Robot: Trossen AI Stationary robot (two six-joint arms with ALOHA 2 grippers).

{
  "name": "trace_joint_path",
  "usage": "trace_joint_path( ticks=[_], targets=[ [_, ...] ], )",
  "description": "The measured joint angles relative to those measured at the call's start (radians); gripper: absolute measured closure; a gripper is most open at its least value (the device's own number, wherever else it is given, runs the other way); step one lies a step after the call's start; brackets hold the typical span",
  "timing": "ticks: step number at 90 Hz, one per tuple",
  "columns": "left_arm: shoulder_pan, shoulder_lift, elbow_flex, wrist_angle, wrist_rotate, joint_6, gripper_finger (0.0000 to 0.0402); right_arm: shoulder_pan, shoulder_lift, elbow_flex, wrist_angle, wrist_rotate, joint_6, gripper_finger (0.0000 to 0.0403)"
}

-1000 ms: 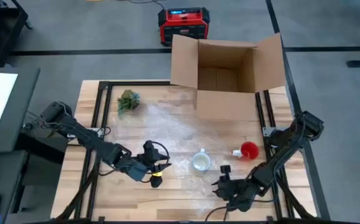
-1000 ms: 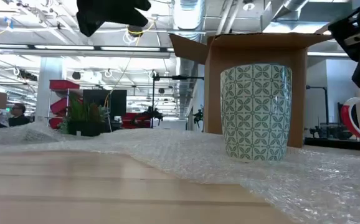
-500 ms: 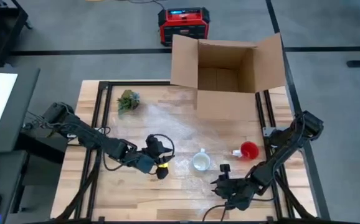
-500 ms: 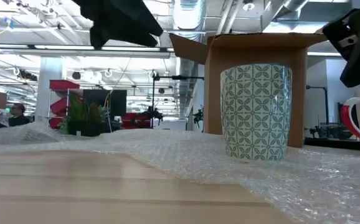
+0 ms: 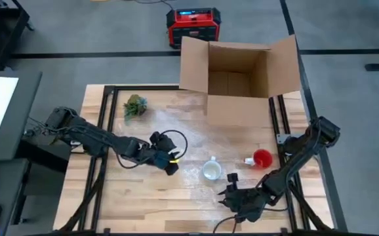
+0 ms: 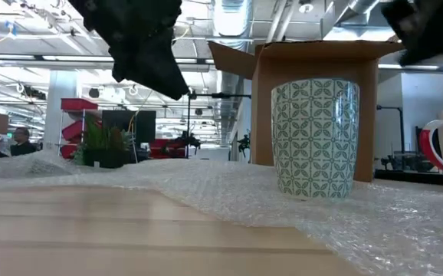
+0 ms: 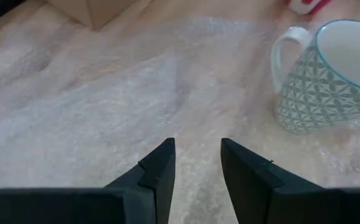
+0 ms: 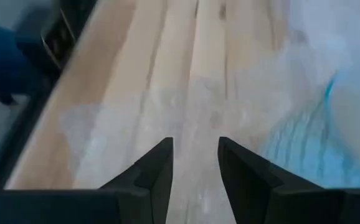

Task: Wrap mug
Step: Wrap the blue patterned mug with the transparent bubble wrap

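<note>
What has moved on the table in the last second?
The left tool swung up and toward the mug, its fingers open and empty over the bubble wrap. The right tool crept a little leftward near the table's front edge, also open. The mug, red cup, box and plant stayed put.

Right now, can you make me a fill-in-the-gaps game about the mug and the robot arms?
1. The patterned mug stands upright on a sheet of ____ wrap.
2. The cardboard box at the table's far edge has its flaps ____.
3. The small plant sits on the same side of the table as the ____ arm.
4. The left gripper has its fingers ____, with nothing between them.

Missing words: bubble; open; left; open
</note>
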Motion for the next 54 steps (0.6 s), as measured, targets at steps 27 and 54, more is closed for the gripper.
trace_joint_path(
  ticks=[27, 54],
  targets=[
    [-0.056, 0.000, -0.096, 0.010, -0.001, -0.079, 0.0293, -0.061, 0.000, 0.182, -0.151, 0.000, -0.151, 0.0284],
    [-0.115, 0.000, -0.134, 0.090, -0.010, -0.091, 0.0293, -0.112, 0.000, 0.274, -0.306, -0.001, -0.146, 0.0283]
  ],
)
